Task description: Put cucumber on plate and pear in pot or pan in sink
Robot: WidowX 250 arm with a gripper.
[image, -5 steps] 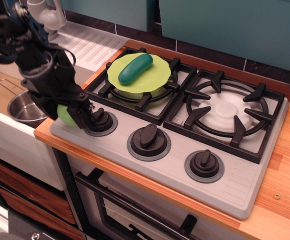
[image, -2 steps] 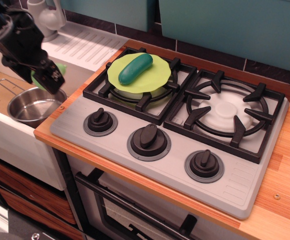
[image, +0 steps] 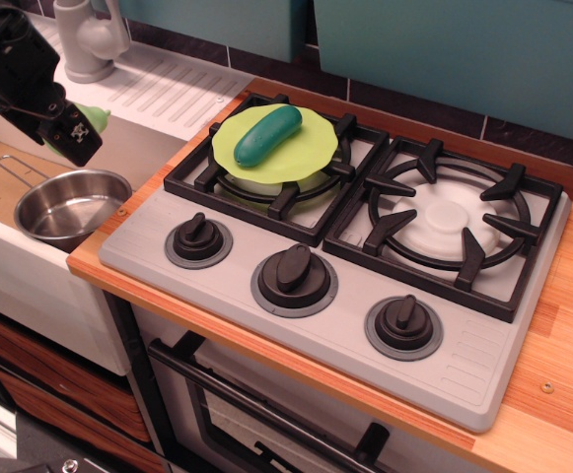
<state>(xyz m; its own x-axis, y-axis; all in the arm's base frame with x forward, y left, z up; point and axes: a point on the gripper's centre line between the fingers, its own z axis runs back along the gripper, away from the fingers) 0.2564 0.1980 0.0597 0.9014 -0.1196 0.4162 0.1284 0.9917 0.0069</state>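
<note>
The dark green cucumber lies on the lime-green plate, which rests on the back left burner. My gripper is at the far left over the sink, shut on the pale green pear, of which only a small part shows behind the fingers. It holds the pear above and a little behind the shiny steel pot, which stands empty in the sink with its wire handle pointing left.
The grey stove top has three black knobs along its front and two black burner grates. A grey faucet and ribbed drainboard are behind the sink. Wooden counter runs along the right.
My gripper has lifted the pear from the stove's front left corner and carried it left and back, over the sink, now slightly higher and farther left than 0.4 s ago.
</note>
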